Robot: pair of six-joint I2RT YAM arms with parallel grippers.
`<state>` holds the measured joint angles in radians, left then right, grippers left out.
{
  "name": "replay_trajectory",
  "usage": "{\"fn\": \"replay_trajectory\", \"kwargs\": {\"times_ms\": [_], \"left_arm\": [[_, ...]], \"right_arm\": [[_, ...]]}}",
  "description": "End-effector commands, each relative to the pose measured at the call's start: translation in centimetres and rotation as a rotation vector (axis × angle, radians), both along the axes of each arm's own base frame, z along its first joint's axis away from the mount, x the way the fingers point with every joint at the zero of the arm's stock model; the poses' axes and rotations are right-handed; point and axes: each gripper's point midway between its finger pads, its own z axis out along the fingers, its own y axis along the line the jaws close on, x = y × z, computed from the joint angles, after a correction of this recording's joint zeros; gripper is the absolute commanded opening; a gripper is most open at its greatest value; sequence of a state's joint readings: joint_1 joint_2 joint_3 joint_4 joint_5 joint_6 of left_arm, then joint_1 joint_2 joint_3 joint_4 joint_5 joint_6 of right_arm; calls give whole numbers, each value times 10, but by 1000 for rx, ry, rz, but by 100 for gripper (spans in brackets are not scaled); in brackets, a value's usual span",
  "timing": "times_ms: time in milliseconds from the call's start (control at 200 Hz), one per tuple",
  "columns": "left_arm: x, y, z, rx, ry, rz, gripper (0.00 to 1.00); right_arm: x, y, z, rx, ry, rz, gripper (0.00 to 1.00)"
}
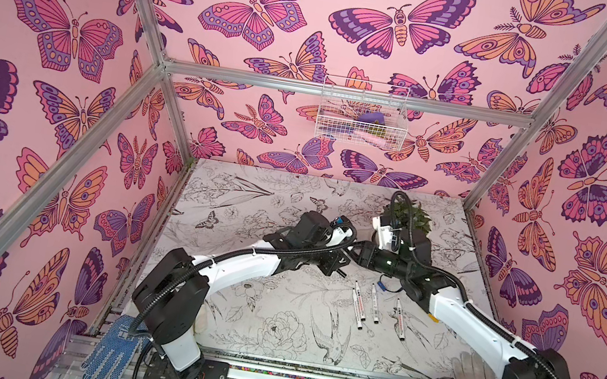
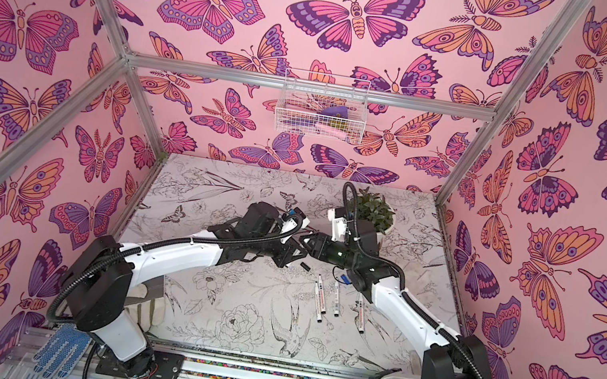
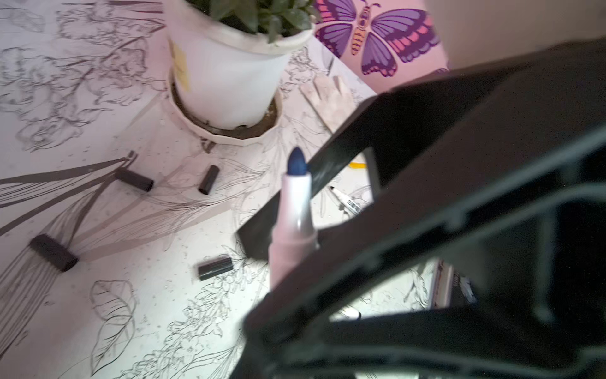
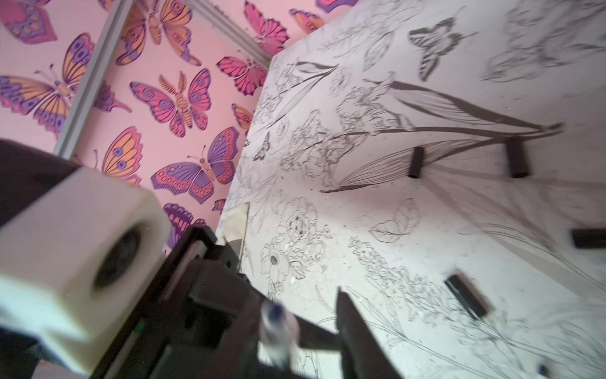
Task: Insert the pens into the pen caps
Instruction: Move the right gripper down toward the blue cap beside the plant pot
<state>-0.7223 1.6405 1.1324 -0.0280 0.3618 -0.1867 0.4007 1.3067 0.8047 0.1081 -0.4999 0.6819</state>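
My left gripper point(image 1: 340, 257) is shut on a white pen point(image 3: 292, 210) whose blue tip point(image 3: 296, 163) points up and away from the wrist. My right gripper point(image 4: 298, 316) meets it above the middle of the table, open, its two fingers standing on either side of that pen point(image 4: 278, 331). Four more pens point(image 1: 357, 303) point(image 1: 375, 302) point(image 1: 399, 319) lie side by side on the table toward the front right. Several black pen caps point(image 3: 135, 179) point(image 3: 209, 179) point(image 3: 54, 252) point(image 3: 215, 268) lie scattered below the grippers. A blue cap point(image 1: 382, 286) rests by the right arm.
A potted plant point(image 2: 374, 211) in a white pot stands at the back right, just behind the right wrist. A blue glove point(image 1: 109, 346) and a white glove point(image 1: 472, 372) lie at the front corners. A wire basket point(image 1: 362, 112) hangs on the back wall.
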Motion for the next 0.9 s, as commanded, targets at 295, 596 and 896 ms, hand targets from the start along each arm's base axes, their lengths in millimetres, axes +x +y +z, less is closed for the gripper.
{"fn": "replay_trajectory", "kwargs": {"times_ms": [295, 596, 896], "left_arm": [[36, 39, -28, 97, -10, 283, 0], [35, 38, -29, 98, -6, 279, 0], [35, 41, -31, 113, -5, 286, 0]], "right_arm": [[-22, -112, -87, -348, 301, -451, 68], [-26, -104, -133, -343, 473, -450, 65], [-23, -103, -152, -354, 547, -445, 64]]}}
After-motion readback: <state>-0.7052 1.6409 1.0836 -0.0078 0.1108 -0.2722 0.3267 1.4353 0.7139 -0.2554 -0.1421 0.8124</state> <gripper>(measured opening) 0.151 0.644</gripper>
